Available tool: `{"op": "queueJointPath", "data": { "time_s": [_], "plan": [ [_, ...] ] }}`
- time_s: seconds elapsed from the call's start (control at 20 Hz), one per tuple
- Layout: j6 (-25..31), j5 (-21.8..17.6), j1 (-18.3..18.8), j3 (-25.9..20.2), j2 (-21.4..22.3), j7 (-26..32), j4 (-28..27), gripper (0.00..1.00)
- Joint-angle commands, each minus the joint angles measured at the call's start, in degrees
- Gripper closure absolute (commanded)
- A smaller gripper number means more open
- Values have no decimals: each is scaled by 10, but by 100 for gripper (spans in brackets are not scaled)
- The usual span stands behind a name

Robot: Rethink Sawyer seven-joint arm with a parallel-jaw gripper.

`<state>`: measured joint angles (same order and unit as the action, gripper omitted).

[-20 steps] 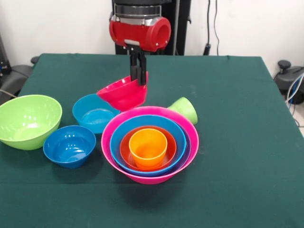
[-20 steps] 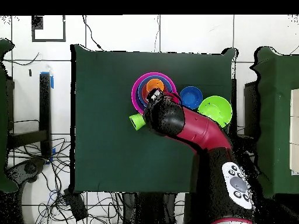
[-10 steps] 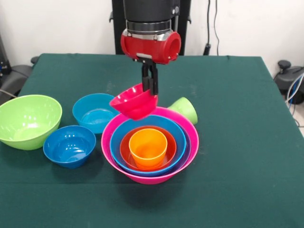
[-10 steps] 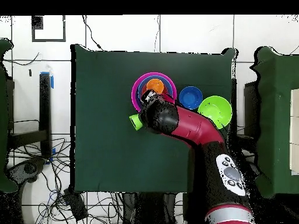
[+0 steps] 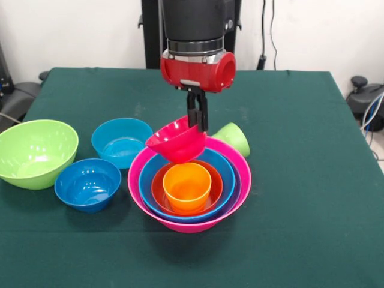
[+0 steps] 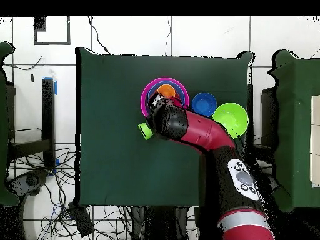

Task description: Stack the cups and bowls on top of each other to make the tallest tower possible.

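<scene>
The tower [image 5: 189, 186] — pink bowl outermost, orange cup [image 5: 186, 188] at its centre — sits nearest. Above its far rim I hold the red-pink bowl [image 5: 177, 140] aloft, tilted, my gripper [image 5: 197, 120] pinching its rim. Just behind the tower lies the lime green cup [image 5: 233, 138] — tipped over.

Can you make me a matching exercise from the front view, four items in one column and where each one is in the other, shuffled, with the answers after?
Items
1. red-pink bowl
2. orange cup
3. lime green cup
4. big lime green bowl

Places
A. lying on its side behind the tower
B. upright in the tower's middle
C. on the table at the picture's left edge
D. held tilted in the gripper above the tower

Pairs: 1-D, 2-B, 3-A, 4-C
</scene>
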<state>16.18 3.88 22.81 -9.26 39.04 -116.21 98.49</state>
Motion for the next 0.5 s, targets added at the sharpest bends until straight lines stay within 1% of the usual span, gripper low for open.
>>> {"op": "queueJointPath", "data": {
  "time_s": [0.05, 0.5],
  "plan": [
    [-42, -40, 3, -57, -36, -9, -20, 100],
    [-44, -55, 18, -66, -51, 10, -41, 100]
  ]
}}
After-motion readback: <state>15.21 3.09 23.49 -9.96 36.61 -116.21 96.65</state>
